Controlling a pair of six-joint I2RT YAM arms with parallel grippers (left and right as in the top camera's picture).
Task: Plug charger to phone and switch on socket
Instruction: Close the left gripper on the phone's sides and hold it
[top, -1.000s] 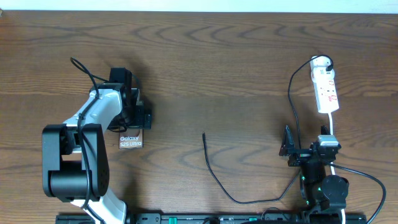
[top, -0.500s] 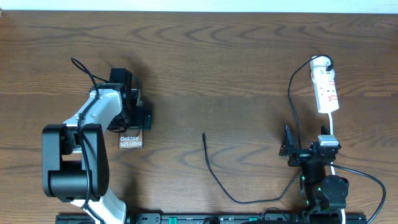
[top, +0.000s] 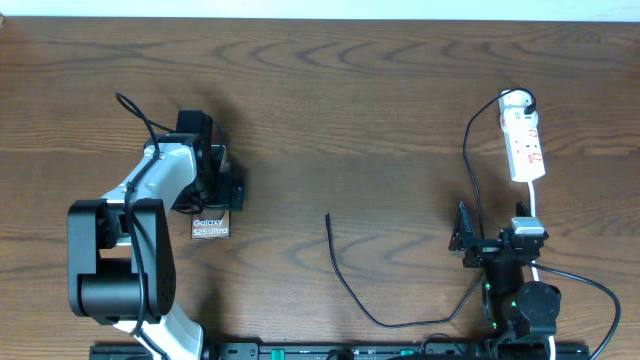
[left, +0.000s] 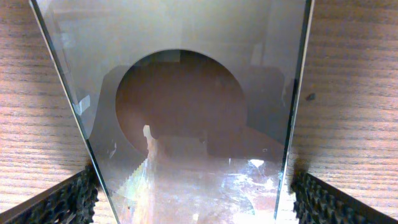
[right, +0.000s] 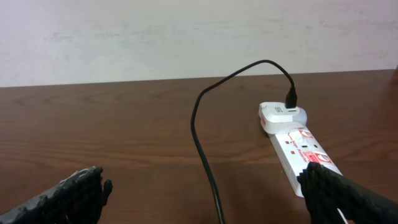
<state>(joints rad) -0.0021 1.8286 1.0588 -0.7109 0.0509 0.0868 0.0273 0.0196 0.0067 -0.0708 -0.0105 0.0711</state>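
Observation:
The phone (top: 210, 227) lies flat on the table at the left, its white lettering showing below my left gripper (top: 212, 186). In the left wrist view its glossy face with a round mark (left: 186, 112) fills the space between my open left gripper's (left: 193, 200) fingers, which flank its long edges closely. The charger (top: 345, 280), a thin black cable, loops across the table; its free tip (top: 328, 217) lies mid-table. Its other end (right: 291, 98) sits in a white adapter on the socket (right: 298, 149). The socket (top: 526, 145) lies at the right. My right gripper (top: 495, 233) (right: 208, 199) stands open just short of it, empty.
The socket's white cord (top: 536, 205) runs back toward the right arm's base. A thicker black robot cable (top: 590, 290) loops at the lower right. The cable (right: 202, 143) crosses the wood between my right fingers. A pale wall rises beyond the table's far edge.

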